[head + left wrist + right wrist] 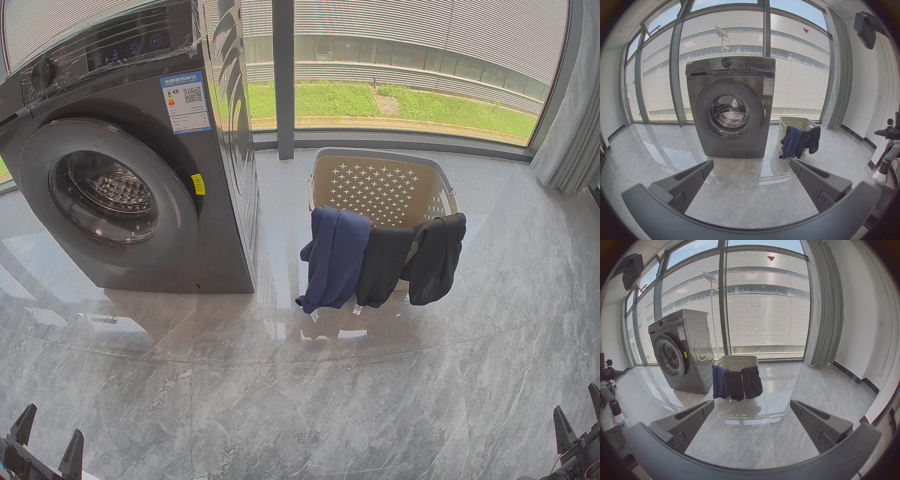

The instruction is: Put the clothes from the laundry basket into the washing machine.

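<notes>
clothes point(381, 262): soft, light, limp; draped over laundry basket point(375, 187) rim, frame centre (pinch bunched fold at rim)
left gripper point(751, 165): spread, empty
right gripper point(751, 405): spread, empty

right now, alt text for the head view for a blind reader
A cream laundry basket stands beside a washing machine, a blue garment and two dark garments draped over its near rim. The left gripper and right gripper sit open at the bottom corners.

The grey metal washing machine point(125, 187) is standing left of the cream plastic laundry basket point(375, 181), with dark fabric clothes point(382, 262) hanging over the basket's near rim.
</notes>
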`<state>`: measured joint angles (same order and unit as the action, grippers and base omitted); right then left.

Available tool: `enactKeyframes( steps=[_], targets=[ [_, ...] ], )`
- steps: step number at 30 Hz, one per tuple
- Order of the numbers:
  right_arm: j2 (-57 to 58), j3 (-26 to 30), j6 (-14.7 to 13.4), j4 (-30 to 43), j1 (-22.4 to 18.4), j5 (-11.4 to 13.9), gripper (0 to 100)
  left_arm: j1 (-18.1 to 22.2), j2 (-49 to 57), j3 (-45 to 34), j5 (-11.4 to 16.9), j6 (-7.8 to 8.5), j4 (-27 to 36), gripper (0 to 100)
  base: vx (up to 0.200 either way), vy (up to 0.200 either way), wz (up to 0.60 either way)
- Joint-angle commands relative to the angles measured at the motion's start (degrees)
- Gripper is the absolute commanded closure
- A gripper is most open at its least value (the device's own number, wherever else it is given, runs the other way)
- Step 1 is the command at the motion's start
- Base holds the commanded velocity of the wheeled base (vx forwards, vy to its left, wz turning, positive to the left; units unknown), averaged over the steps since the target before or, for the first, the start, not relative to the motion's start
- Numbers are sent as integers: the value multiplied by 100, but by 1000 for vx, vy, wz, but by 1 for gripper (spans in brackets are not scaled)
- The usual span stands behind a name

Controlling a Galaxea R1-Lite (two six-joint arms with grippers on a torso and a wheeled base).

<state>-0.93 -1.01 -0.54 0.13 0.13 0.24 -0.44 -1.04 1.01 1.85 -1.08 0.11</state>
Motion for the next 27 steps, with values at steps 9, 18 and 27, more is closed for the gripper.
enactKeyframes(
  steps=[9,18,27],
  targets=[
    [93,92,1,4,13,2,0,0,95,-92,-1,3,7,0,0,-200,0],
    [93,92,1,-5,13,2,0,0,95,-92,-1,-15,7,0,0,-200,0],
    [93,92,1,-5,13,2,0,0,95,-92,-1,-15,-2,0,0,-200,0]
  ],
)
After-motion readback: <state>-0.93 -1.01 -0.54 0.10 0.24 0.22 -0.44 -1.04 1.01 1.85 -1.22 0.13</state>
